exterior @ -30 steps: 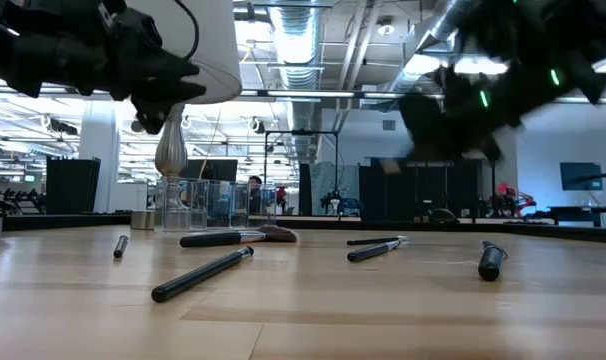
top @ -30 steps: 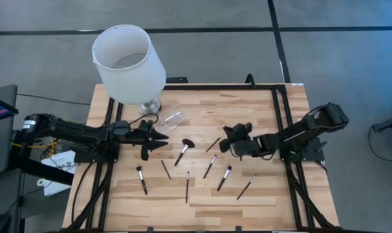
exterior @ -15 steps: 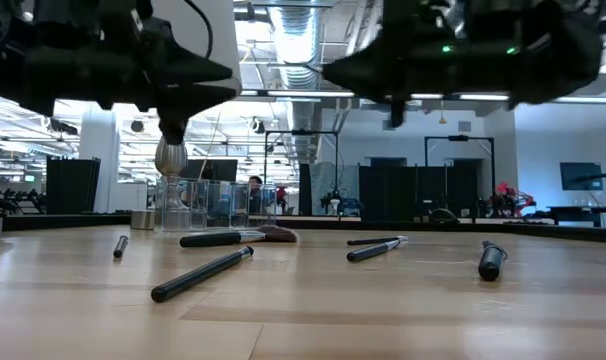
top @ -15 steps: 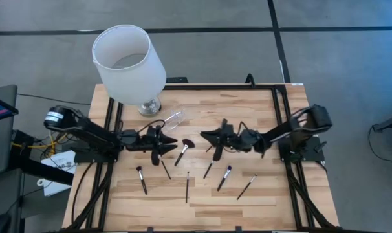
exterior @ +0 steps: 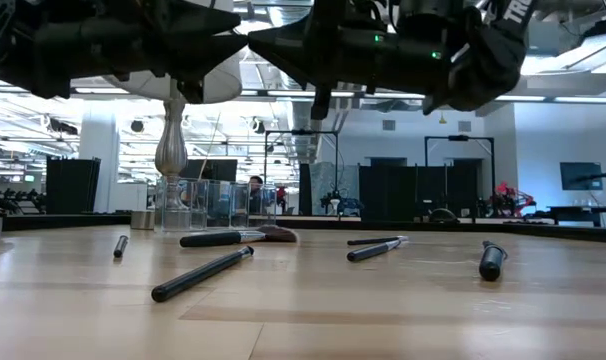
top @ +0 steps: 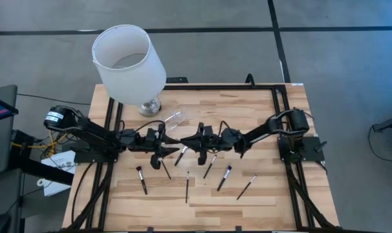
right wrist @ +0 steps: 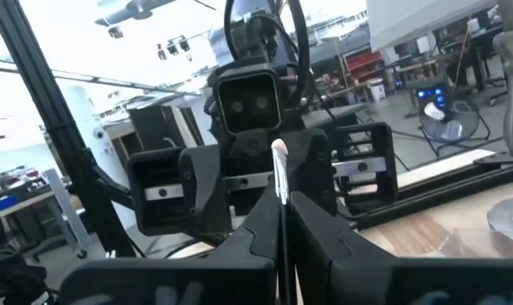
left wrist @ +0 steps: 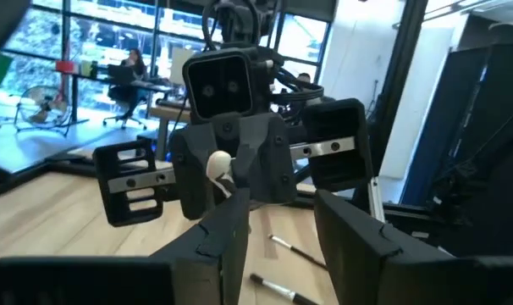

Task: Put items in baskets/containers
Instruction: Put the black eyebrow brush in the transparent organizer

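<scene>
Since both arms are reaching in over the middle of the pale wooden slatted table (top: 261, 110), the two grippers sit pretty much nose to nose, up in the air. The left gripper (left wrist: 280, 205) has its fingers spread apart with nothing between them. The right gripper (right wrist: 282, 202) is clamped tight on one thin makeup brush (right wrist: 279, 172), which stands upright and pokes out past the fingertips with a pale end.

The big white lampshade on a silver base (top: 128, 59) takes up the far left corner. The black frame rails (top: 279, 123) run along the sides, and the far right of the table is bare wood.

The clear plastic organizer stands upright near the lamp base, just beyond the two grippers. The fan-headed black brush (top: 181, 154) lies right below where they meet. The other loose black brushes (top: 224, 177) are scattered along the near side of the table, all apart from the organizer.
</scene>
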Controlling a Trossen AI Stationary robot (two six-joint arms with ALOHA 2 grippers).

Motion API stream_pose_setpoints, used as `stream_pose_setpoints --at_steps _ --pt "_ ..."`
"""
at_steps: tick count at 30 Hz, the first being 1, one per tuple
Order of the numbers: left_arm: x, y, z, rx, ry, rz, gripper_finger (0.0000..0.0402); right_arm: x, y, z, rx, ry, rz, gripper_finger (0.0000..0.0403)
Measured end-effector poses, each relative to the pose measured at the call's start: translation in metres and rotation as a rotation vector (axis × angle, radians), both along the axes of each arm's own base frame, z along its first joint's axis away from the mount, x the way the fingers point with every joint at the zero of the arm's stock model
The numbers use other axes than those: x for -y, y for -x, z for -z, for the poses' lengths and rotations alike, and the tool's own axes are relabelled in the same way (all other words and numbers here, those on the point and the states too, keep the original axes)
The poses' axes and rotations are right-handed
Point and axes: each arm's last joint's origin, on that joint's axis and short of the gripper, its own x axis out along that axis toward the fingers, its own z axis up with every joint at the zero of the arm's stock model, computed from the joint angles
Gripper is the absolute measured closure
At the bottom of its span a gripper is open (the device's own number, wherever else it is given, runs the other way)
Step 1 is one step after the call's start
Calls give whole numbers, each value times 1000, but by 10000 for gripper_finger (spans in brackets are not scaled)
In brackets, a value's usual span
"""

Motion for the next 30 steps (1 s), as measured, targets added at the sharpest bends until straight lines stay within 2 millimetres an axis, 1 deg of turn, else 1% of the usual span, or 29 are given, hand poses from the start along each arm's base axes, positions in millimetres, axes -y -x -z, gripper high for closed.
stream_pose_setpoints --at_steps 8,13,16,20,25,30 --pt "-1 4 -1 4 1 -5 266 0 0 0 -1 -38 -5 395" --pt "-2 7 2 -6 3 -23 266 -3 2 -9 29 -38 -30 395" --pt "-1 7 2 -2 -21 -24 266 -6 3 -12 37 -8 -38 395" --pt "-2 8 -1 24 -52 -30 266 -8 3 -10 20 -4 -41 395" --pt "-1 8 -4 58 -110 -40 266 -5 2 -5 -31 -1 -29 395" --pt "-1 8 -4 63 -116 -33 266 -2 1 -2 -63 -1 0 395"
